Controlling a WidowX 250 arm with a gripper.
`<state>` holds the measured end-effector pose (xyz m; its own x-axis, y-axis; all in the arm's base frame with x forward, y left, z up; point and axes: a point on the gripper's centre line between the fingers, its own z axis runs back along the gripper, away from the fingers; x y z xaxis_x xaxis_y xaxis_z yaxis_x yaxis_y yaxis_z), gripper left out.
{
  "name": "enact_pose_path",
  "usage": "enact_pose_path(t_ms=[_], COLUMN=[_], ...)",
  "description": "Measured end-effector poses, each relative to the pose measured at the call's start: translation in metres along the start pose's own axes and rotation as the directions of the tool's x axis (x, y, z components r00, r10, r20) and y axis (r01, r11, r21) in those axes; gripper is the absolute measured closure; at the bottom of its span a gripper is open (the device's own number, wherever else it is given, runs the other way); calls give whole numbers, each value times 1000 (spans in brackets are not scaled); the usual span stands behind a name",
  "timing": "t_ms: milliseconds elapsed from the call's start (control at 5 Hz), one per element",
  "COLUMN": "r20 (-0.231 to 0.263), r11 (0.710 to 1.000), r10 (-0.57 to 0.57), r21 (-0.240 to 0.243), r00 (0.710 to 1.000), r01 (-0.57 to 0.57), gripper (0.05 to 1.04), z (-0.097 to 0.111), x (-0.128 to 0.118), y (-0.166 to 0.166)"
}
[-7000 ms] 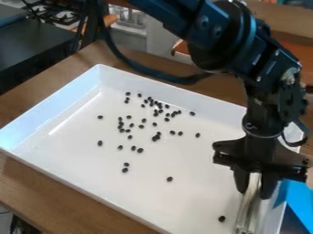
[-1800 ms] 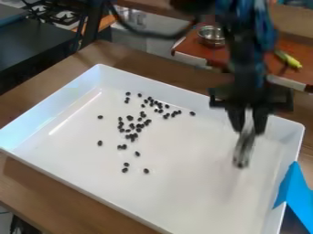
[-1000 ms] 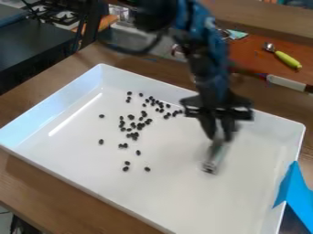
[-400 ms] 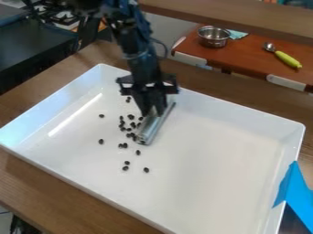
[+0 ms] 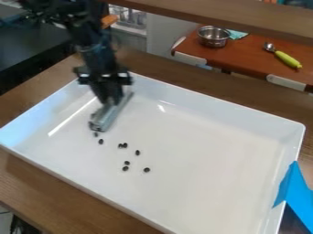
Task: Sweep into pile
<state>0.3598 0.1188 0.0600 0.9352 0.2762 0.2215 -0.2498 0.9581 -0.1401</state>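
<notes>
Fingers (image 5: 116, 94) of your black gripper (image 5: 110, 101) look closed on the long, grey metallic sweeping tool (image 5: 109, 115), only the tool's thickness apart. You have it slanted at the left of the white rectangular tray (image 5: 202, 164), its lower end near the tray's floor.

Change: over the last second you have carried the tool leftward across the tray. The upper-middle cluster has gone from its old spot; probably pushed along, now behind tool and gripper. Can't confirm a pile from here.

Just below the tool's lower end, one small black bean (image 5: 96, 135), with another (image 5: 101, 141) close by. Rightward, a touching or nearly touching pair (image 5: 123, 145), then stragglers (image 5: 137, 152) down toward the tray's middle. Most of these lie where they lay; your stroke passed above them.

For the task: bulk likely gathered left, strays outstanding. You'd want a lower pass, right to left, tool kept down. Risk: beans slipping past its lower end, or rolling back when you lift.

Far right, bright blue tape (image 5: 296, 192) at the tray's edge.
</notes>
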Motion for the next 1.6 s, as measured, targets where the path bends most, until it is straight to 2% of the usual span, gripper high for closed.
enact_pose_path(t_ms=[200, 400, 600, 800, 1000, 1200, 1400, 1600], r20=[7, -16, -53, -94, -86, -71, -1, 9], r11=[994, 964, 929, 928, 938, 944, 946, 946], r10=[-23, -45, -46, -140, -238, -264, -266, -278], r21=[-106, -264, -369, -358, -277, -222, -189, -172], r00=[1000, 999, 998, 986, 967, 962, 964, 961], r01=[24, 39, 24, 98, 206, 243, 261, 275], gripper=[769, 769, 769, 769, 769, 769, 769, 769], z=[31, 69, 93, 73, 31, 4, -4, -10], x=[-13, -23, -25, -55, -96, -122, -126, -118], y=[-12, -59, -105, -150, -187, -195, -185, -171])
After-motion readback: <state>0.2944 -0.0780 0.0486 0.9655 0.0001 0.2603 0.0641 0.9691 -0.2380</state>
